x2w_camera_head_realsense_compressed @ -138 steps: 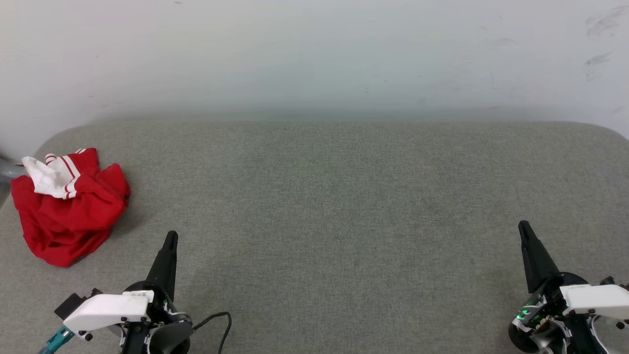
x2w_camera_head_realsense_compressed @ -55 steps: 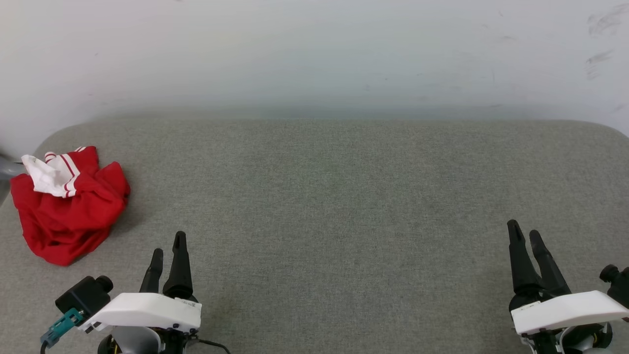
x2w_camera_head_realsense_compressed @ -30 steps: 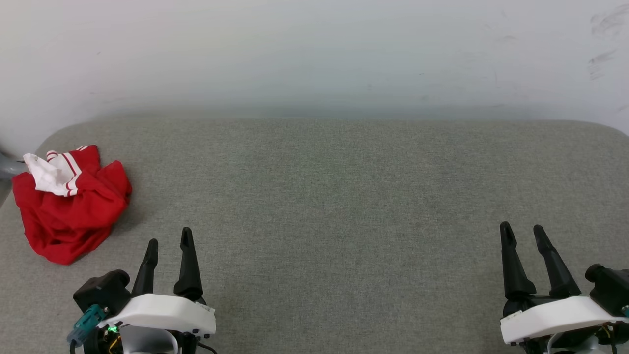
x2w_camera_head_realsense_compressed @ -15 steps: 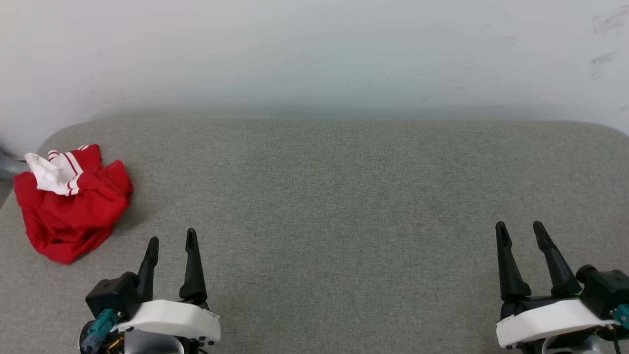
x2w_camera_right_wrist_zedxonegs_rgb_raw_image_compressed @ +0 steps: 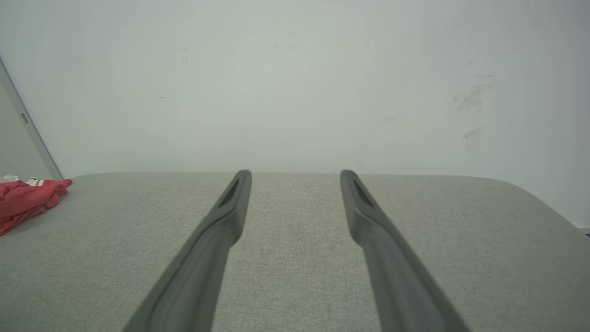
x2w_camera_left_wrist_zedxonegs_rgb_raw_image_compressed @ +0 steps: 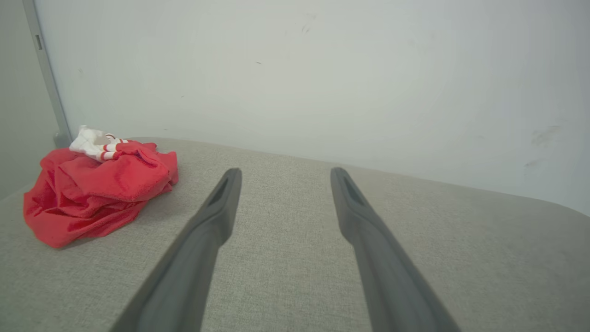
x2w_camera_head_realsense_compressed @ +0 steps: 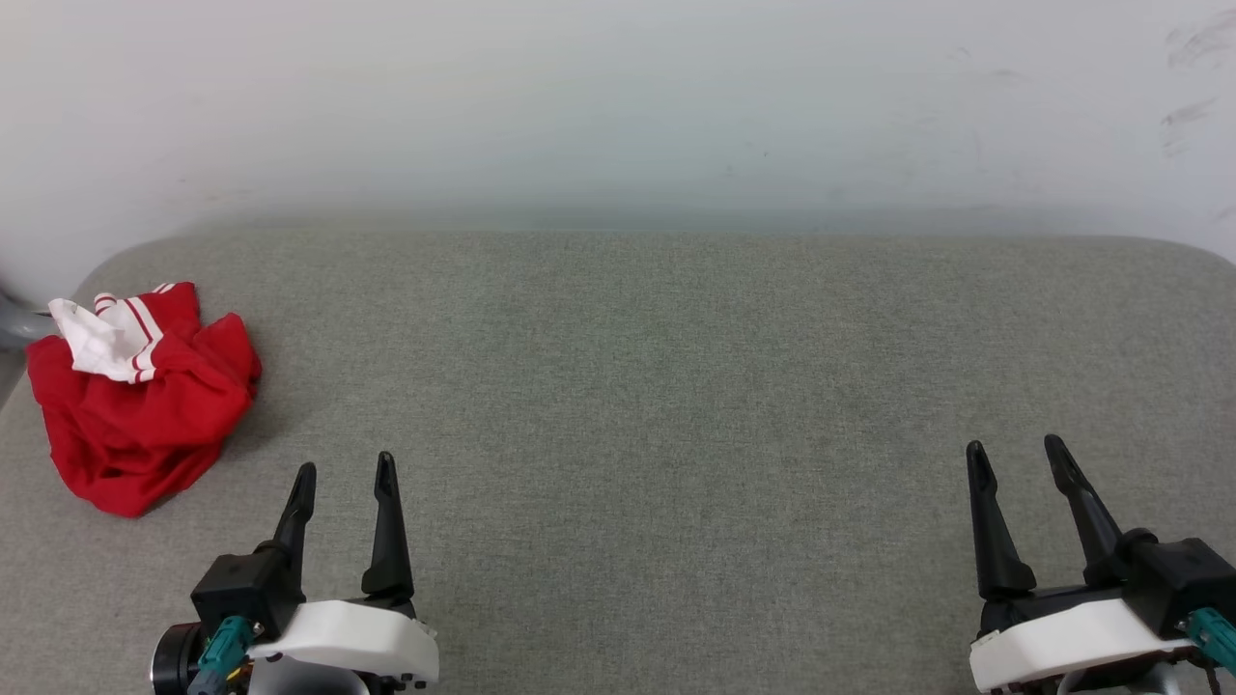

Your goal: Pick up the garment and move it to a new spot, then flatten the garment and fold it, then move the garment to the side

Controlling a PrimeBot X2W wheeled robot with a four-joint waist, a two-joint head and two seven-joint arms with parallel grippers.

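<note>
Garment (x2w_camera_head_realsense_compressed: 135, 415) crumpled, left end, grey surface (x2w_camera_head_realsense_compressed: 676, 386)

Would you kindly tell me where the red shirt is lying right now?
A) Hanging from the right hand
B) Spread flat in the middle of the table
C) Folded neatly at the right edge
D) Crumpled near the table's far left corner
D: the red shirt sits bunched up near the far left corner of the grey table, apart from the left hand and the right hand, both open.
</note>
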